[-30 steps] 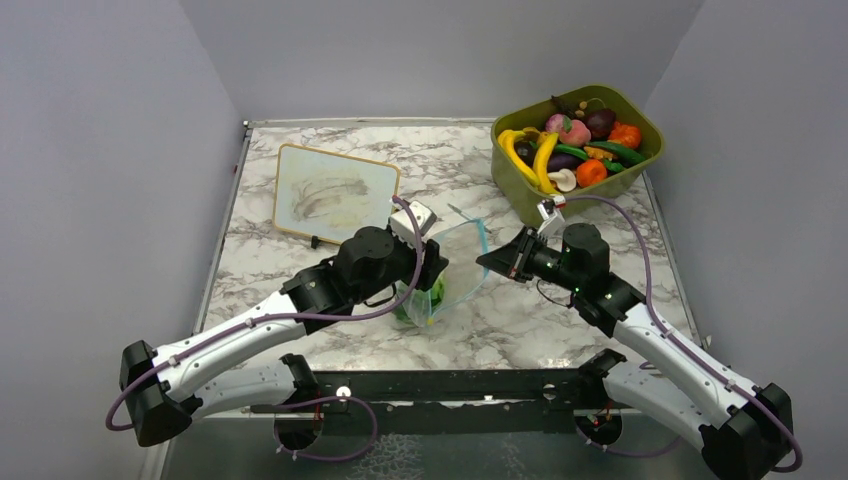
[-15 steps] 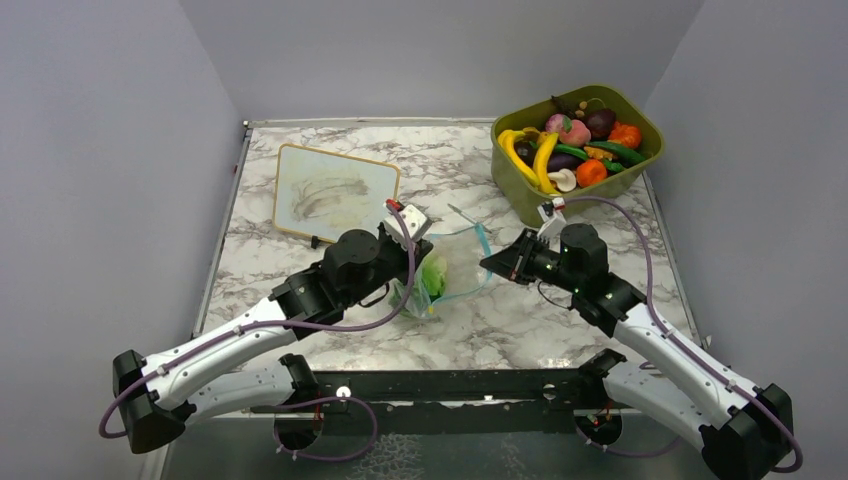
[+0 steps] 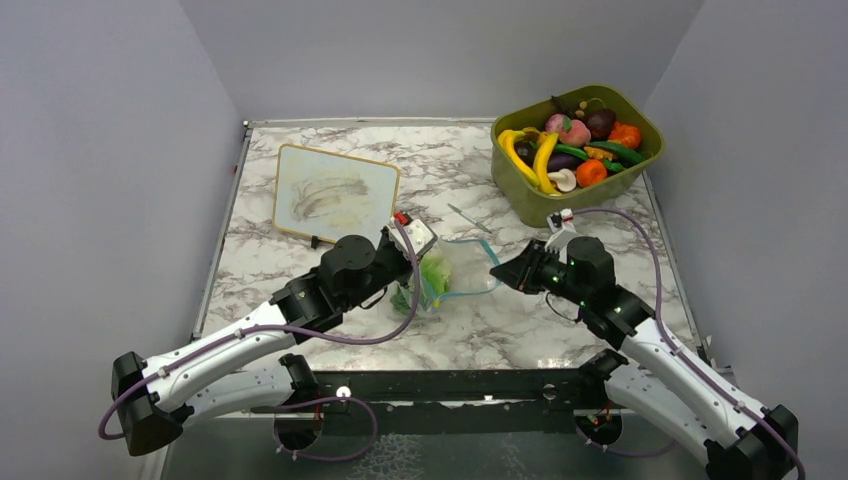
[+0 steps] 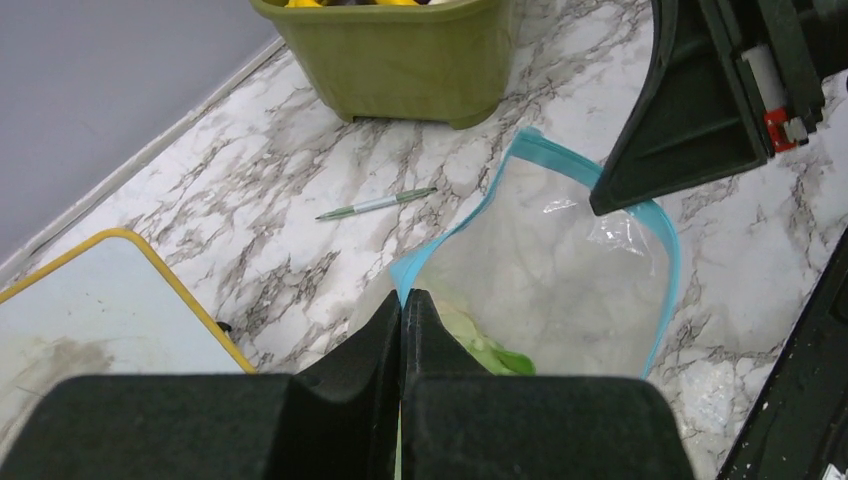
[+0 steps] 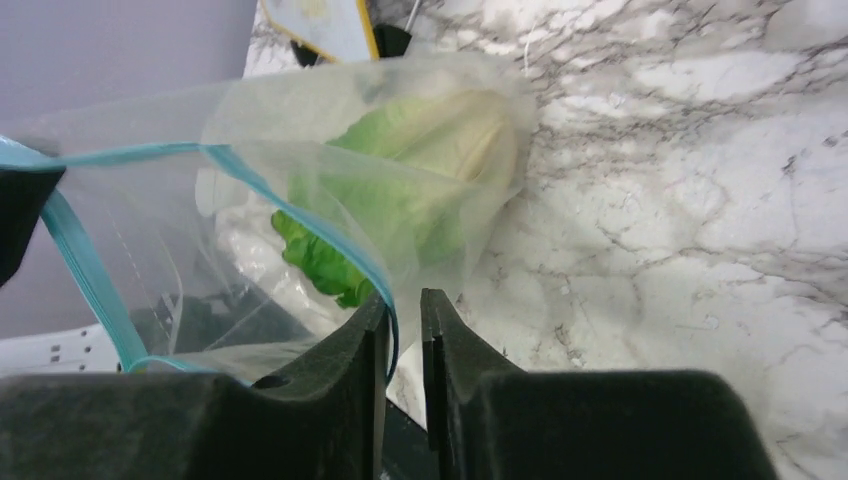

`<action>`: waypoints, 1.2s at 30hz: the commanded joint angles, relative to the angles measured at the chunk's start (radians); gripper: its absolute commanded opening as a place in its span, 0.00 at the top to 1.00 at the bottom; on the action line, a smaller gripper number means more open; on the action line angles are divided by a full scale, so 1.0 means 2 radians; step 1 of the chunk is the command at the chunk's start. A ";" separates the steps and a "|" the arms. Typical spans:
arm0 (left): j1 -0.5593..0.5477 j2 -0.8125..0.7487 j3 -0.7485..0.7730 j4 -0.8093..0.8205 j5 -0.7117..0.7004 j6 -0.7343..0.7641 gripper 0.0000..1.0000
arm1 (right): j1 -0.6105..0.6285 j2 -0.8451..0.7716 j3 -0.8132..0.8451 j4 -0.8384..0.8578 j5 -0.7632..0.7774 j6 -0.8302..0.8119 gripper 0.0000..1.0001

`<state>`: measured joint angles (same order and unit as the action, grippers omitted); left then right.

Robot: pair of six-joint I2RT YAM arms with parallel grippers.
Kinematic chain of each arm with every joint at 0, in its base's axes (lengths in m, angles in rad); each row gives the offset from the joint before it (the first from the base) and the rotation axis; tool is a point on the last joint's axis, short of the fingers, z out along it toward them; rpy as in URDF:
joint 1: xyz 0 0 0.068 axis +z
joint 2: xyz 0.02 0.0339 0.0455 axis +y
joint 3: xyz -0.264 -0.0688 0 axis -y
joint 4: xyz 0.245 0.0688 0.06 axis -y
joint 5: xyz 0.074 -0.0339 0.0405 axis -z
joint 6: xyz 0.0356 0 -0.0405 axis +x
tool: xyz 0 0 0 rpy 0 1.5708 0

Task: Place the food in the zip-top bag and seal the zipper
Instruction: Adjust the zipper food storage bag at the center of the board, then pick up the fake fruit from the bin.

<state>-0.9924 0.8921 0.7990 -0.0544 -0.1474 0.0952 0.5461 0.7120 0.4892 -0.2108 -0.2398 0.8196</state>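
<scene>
Left gripper: fingers pressed flat together, pinching the thin teal-blue zipper strip at the near left corner of the bag mouth.

Right gripper: fingers drawn close with only a slim gap between them. The same strip runs into that gap against one finger, but lies loose there, not gripped.

The clear crinkly plastic zip-top bag sits at the centre of the overhead view, between the two grippers. Its mouth is spread into an open loop and its body rests low on the white-and-grey marble table.

One green leafy toy lettuce lies inside the bag, toward the end nearer the left gripper. Its pale base shows through the plastic.

The remaining toy produce pile, yellow, orange, green and dark purple pieces, fills the olive-green plastic tub at the upper right of the overhead view, well apart from the bag.

A slim green-and-silver pen lies on the marble between tub and bag. A wood-framed white board lies at the upper left of the table.
</scene>
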 commanded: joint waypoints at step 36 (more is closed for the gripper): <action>-0.001 -0.007 -0.076 0.091 0.077 0.096 1.00 | -0.123 0.427 0.470 -0.029 0.267 -0.310 0.47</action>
<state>-0.9924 0.9070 0.6720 0.0860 0.0097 0.2901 0.3752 1.4822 1.3441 -0.2466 0.3035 0.1856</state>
